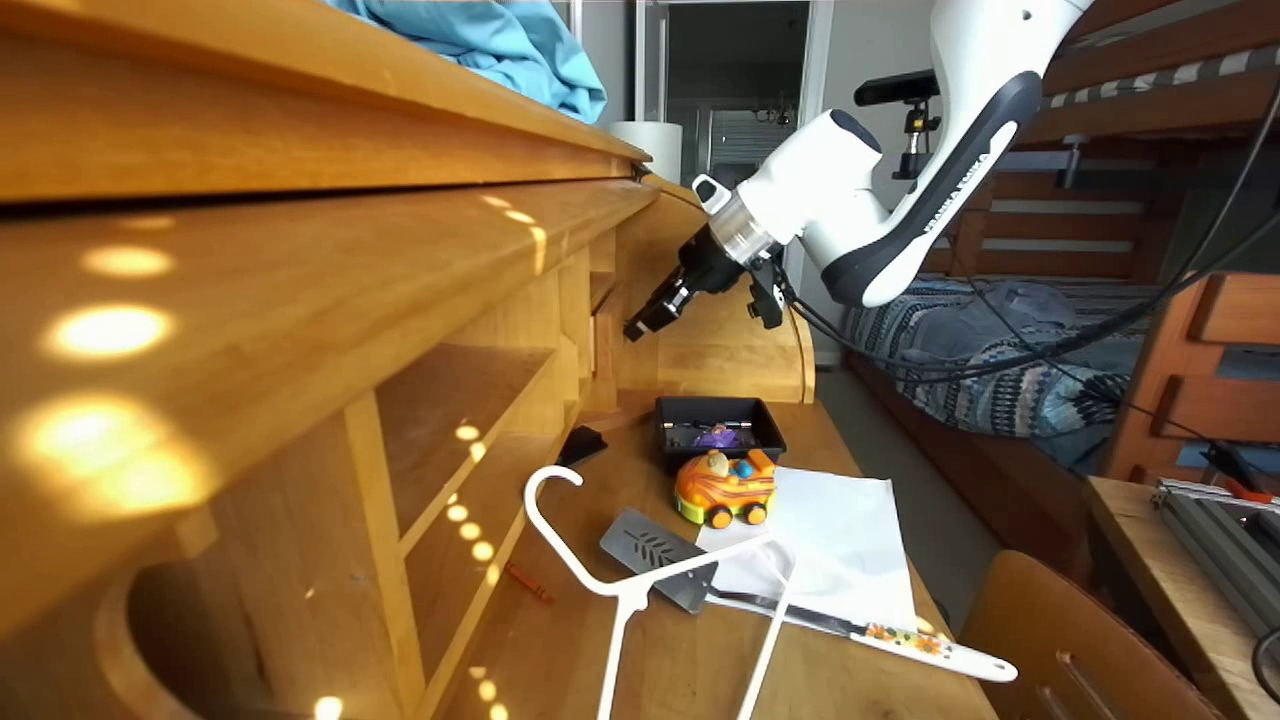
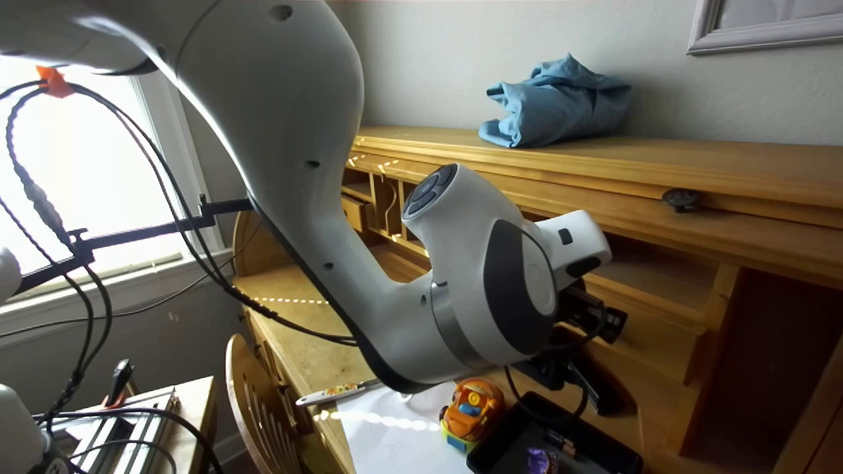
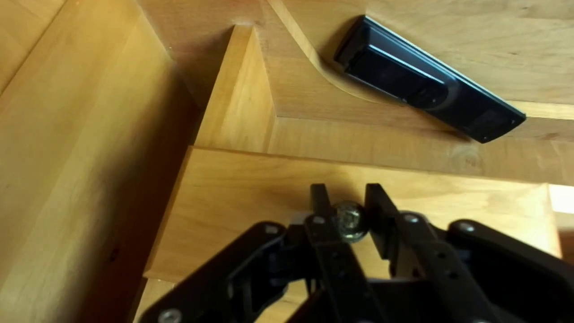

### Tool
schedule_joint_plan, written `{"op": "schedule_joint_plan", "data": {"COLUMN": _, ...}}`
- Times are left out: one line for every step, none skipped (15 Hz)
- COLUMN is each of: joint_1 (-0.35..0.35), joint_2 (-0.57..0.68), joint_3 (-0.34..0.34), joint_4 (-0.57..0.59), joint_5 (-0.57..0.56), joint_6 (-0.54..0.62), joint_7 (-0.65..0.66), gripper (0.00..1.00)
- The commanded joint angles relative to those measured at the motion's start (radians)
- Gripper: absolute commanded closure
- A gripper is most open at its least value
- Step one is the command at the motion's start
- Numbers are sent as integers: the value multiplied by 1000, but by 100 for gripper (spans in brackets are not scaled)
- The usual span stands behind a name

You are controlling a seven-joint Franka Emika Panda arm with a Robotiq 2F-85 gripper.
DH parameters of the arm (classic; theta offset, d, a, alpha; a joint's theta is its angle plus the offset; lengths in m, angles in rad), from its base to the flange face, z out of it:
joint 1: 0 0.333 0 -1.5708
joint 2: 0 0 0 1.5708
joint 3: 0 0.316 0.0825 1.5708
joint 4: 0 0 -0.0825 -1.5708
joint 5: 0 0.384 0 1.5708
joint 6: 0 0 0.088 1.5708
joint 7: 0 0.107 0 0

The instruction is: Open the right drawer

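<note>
The black fingers (image 3: 379, 213), nearest the lens in the wrist view, are apparently clasping a small round metal knob (image 3: 351, 221), one finger on each side. The knob is projecting from about the middle of the right drawer (image 3: 251, 202), which is sitting in the wooden hutch (image 2: 724, 158) above the tabletop (image 1: 540, 650); how far out it is standing is hard to judge.

Trouble could be starting at that knob: shiny and rounded, it might be slipping free if the hold is light. A skewed pull would be risking a jam, and an upward one might be knocking the fingers against the ledge (image 1: 400, 245). Too long a pull might be tipping the drawer out onto the slim black device (image 3: 428, 83) lying below.

On the tabletop, an orange toy car (image 1: 725, 488) is standing between a black tray (image 1: 715, 409) and a sheet of white paper (image 1: 850, 540). A floral-handled spatula (image 1: 940, 652) is lying partly across the paper, and a white clothes hanger (image 1: 628, 600) is overlapping it in an exterior view. Spots of sunlight (image 1: 105, 330) are dotting the ledge. A blue cloth (image 2: 560, 102) is lying atop the hutch, a wooden chair (image 1: 1030, 620) is standing beside the tabletop, and a bunk bed (image 1: 960, 475) is filling the background.
</note>
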Motion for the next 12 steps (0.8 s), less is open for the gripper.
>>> {"op": "schedule_joint_plan", "data": {"joint_1": -62, "joint_2": -8, "joint_3": 91, "joint_4": -46, "joint_5": 215, "joint_6": -35, "joint_7": -231, "gripper": 93}}
{"op": "schedule_joint_plan", "data": {"joint_1": -70, "joint_2": -18, "joint_3": 106, "joint_4": -77, "joint_5": 271, "joint_6": -31, "joint_7": -289, "gripper": 92}}
{"op": "schedule_joint_plan", "data": {"joint_1": 30, "joint_2": -15, "joint_3": -12, "joint_4": -77, "joint_5": 239, "joint_6": 7, "joint_7": -217, "gripper": 92}}
{"op": "schedule_joint_plan", "data": {"joint_1": 46, "joint_2": -19, "joint_3": -27, "joint_4": -97, "joint_5": 274, "joint_6": 18, "joint_7": -250, "gripper": 92}}
{"op": "schedule_joint_plan", "data": {"joint_1": 70, "joint_2": -21, "joint_3": -52, "joint_4": -113, "joint_5": 285, "joint_6": 28, "joint_7": -249, "gripper": 93}}
{"op": "schedule_joint_plan", "data": {"joint_1": 105, "joint_2": -27, "joint_3": -88, "joint_4": -131, "joint_5": 307, "joint_6": 38, "joint_7": -254, "gripper": 93}}
{"op": "schedule_joint_plan", "data": {"joint_1": 136, "joint_2": -35, "joint_3": -118, "joint_4": -158, "joint_5": 327, "joint_6": 50, "joint_7": -256, "gripper": 93}}
{"op": "schedule_joint_plan", "data": {"joint_1": 163, "joint_2": -43, "joint_3": -144, "joint_4": -182, "joint_5": 339, "joint_6": 58, "joint_7": -256, "gripper": 93}}
{"op": "schedule_joint_plan", "data": {"joint_1": 193, "joint_2": -50, "joint_3": -176, "joint_4": -210, "joint_5": 359, "joint_6": 70, "joint_7": -260, "gripper": 94}}
{"op": "schedule_joint_plan", "data": {"joint_1": 223, "joint_2": -55, "joint_3": -208, "joint_4": -236, "joint_5": 376, "joint_6": 85, "joint_7": -265, "gripper": 94}}
{"op": "schedule_joint_plan", "data": {"joint_1": 250, "joint_2": -65, "joint_3": -236, "joint_4": -266, "joint_5": 389, "joint_6": 97, "joint_7": -271, "gripper": 94}}
{"op": "schedule_joint_plan", "data": {"joint_1": 281, "joint_2": -72, "joint_3": -270, "joint_4": -296, "joint_5": 408, "joint_6": 113, "joint_7": -281, "gripper": 93}}
